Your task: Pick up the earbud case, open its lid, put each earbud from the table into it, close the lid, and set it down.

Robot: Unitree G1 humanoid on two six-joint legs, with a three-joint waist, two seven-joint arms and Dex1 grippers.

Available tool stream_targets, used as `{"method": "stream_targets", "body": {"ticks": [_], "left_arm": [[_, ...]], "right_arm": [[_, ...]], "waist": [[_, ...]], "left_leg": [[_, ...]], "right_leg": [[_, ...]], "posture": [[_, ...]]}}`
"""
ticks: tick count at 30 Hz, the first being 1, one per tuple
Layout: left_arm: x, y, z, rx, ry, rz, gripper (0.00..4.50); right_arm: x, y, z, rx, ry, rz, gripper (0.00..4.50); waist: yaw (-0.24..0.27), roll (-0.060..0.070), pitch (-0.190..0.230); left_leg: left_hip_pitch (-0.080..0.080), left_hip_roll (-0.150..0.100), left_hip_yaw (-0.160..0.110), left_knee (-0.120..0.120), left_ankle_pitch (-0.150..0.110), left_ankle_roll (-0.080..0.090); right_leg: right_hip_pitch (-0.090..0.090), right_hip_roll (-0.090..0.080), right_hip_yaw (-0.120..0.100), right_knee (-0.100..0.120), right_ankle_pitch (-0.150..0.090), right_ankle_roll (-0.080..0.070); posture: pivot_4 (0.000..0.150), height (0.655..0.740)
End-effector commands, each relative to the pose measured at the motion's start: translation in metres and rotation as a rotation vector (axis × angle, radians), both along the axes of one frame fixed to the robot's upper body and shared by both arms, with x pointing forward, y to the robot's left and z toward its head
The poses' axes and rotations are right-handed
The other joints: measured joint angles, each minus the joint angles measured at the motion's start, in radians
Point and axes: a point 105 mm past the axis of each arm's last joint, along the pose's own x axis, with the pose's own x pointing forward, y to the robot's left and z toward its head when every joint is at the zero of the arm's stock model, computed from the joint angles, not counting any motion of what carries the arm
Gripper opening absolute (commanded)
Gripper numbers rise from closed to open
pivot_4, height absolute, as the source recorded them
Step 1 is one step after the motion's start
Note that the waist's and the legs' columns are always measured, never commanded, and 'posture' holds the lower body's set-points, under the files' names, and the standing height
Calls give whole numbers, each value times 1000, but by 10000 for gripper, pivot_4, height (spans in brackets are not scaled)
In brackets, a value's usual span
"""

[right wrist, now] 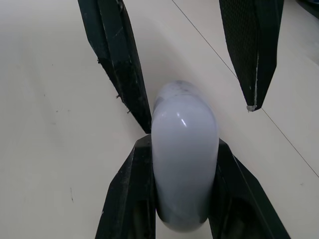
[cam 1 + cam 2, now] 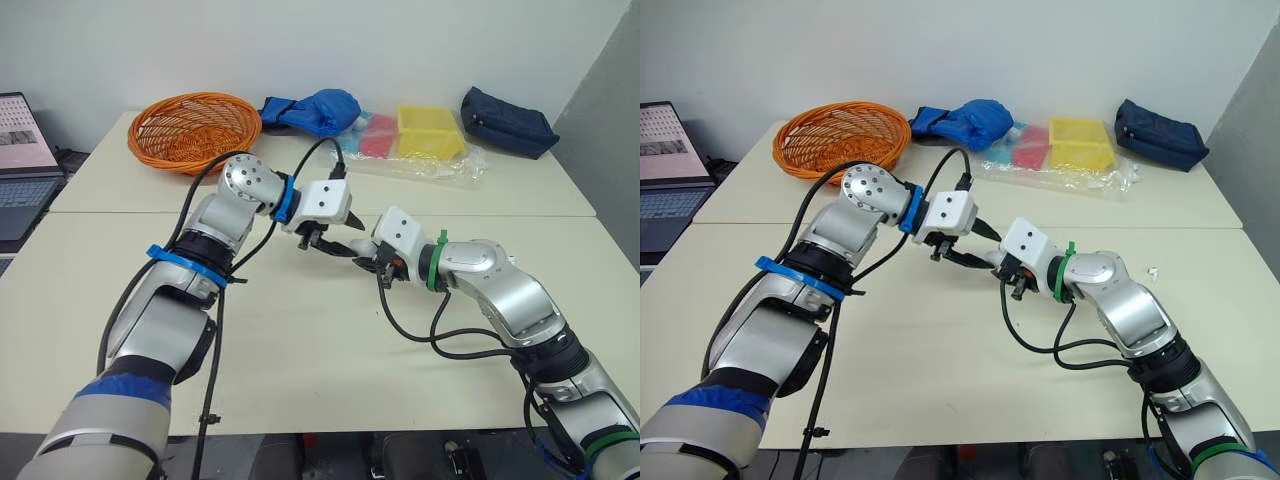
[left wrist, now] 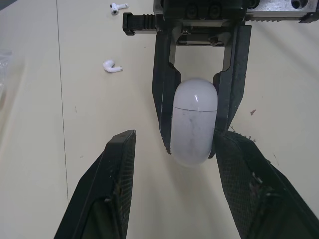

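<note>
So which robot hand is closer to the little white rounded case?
Right. The right gripper clamps the white rounded plastic earbud case; the left gripper faces it, fingers open on either side.

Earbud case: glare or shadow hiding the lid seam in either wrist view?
Left wrist view: a small highlight sits on the earbud case above the seam; the seam stays readable and no shadow crosses it. Right wrist view: a short glare streak on the case's curved front, and no seam to make out there.
</note>
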Motion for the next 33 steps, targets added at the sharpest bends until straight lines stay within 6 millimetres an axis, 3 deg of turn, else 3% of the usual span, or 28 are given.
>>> {"method": "stream_targets", "body": {"ticks": [1,16,22,33], "left_arm": [[1,-2,18,-36,-47,-8,24811],[-5,-4,9,-12,-22,-46,24811],[-8,-4,6,0,-12,-68,7890],[-7,-3,3,15,-11,-58,7691]], "right_arm": [[-4,7,17,10,-69,47,8425],[-2,10,18,3,-88,51,8425],[-1,10,19,-4,-101,52,8425],[1,7,20,-31,-123,53,8425]], "waist": [[0,0,0],[0,0,0],[0,0,0],[0,0,0]], "left_leg": [[0,0,0,0,0,0],[0,0,0,0,0,0],[0,0,0,0,0,0],[0,0,0,0,0,0]], "right_leg": [[0,0,0,0,0,0],[0,0,0,0,2,-3],[0,0,0,0,2,-3],[0,0,0,0,2,-3]], "posture": [[1500,7400],[1500,7400],[1500,7400],[1500,7400]]}}
